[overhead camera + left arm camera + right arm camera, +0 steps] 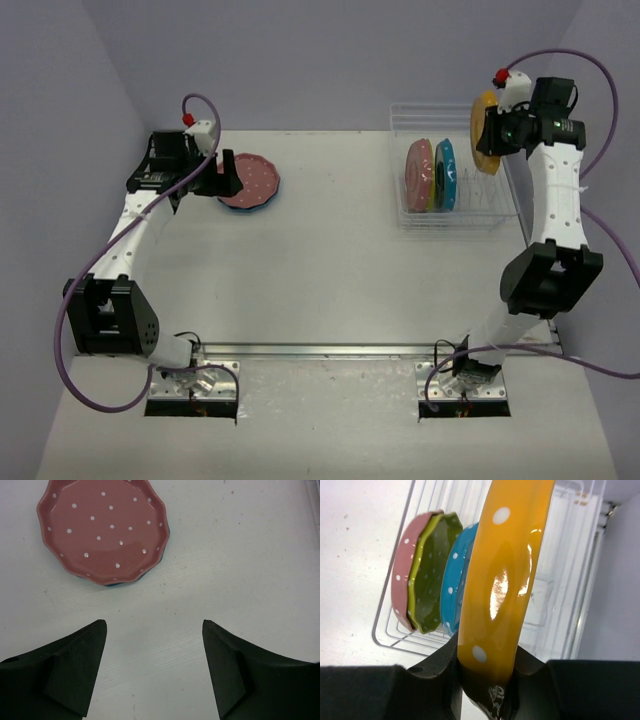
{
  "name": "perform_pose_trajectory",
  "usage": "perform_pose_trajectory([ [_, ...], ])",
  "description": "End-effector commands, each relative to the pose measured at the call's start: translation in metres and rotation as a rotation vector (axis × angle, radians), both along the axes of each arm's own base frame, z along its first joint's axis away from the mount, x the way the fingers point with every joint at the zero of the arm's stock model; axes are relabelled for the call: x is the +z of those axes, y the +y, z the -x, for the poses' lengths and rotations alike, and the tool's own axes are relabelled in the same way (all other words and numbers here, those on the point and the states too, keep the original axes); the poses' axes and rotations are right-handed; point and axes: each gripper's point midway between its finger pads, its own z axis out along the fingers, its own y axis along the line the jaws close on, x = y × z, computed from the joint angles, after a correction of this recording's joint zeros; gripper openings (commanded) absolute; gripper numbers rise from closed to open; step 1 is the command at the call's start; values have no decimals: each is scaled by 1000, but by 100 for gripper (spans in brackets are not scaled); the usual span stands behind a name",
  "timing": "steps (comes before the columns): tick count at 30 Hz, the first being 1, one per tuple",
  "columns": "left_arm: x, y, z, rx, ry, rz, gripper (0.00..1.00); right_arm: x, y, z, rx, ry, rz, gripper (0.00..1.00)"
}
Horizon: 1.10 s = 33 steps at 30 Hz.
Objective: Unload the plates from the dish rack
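Orange plate (502, 580): pinched edgewise by right gripper (485, 677) above dish rack (560, 595).
Left gripper (154, 665): agape, empty, near pink plate (102, 530).
Risk: glossy rim, seemingly shallow bite; slip.

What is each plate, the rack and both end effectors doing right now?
Loose pink plate: lying flat, face up, outside the rack.
Orange-yellow plate: on edge, held over the rack.
Racked pink plate: standing on edge.
Yellow-green plate: standing on edge.
Blue plate: standing on edge.
Dish rack: holds three plates.
Left end effector: open, empty.
Right end effector: shut on the orange-yellow plate.
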Motion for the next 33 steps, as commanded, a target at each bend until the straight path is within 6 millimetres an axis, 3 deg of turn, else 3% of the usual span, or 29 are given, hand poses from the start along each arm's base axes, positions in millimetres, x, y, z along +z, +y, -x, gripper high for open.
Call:
perform_pose_trajectory([
  [1, 52, -4, -4, 30, -117, 41, 77, 139, 20, 8, 136, -406, 114, 0],
  [3, 57, -7, -3, 23, -122, 60, 77, 150, 33, 15, 195, -454, 151, 0],
  [5, 69, -17, 4, -7, -130, 127, 77, 163, 60, 28, 299, -542, 266, 0],
  [9, 94, -40, 20, -130, -162, 258, 77, 170, 121, 54, 477, -668, 427, 0],
  [11, 107, -46, 28, -172, -172, 325, 77, 171, 163, 73, 595, -753, 529, 0],
  [15, 125, -44, 40, -240, -165, 468, 78, 159, 233, 107, 777, -878, 643, 0],
  [17, 128, -42, 45, -268, -145, 536, 78, 136, 259, 123, 858, -955, 731, 0],
  [20, 122, -45, 53, -334, -73, 613, 78, 116, 302, 162, 990, -1148, 934, 0],
  [22, 117, -50, 59, -389, -49, 631, 78, 95, 320, 176, 1027, -1243, 1028, 0],
  [26, 96, -51, 64, -436, -6, 594, 78, 85, 342, 197, 1060, -1392, 1151, 0],
  [33, 39, -80, 84, -546, 141, 433, 75, 80, 368, 213, 1033, -1535, 1181, 0],
])
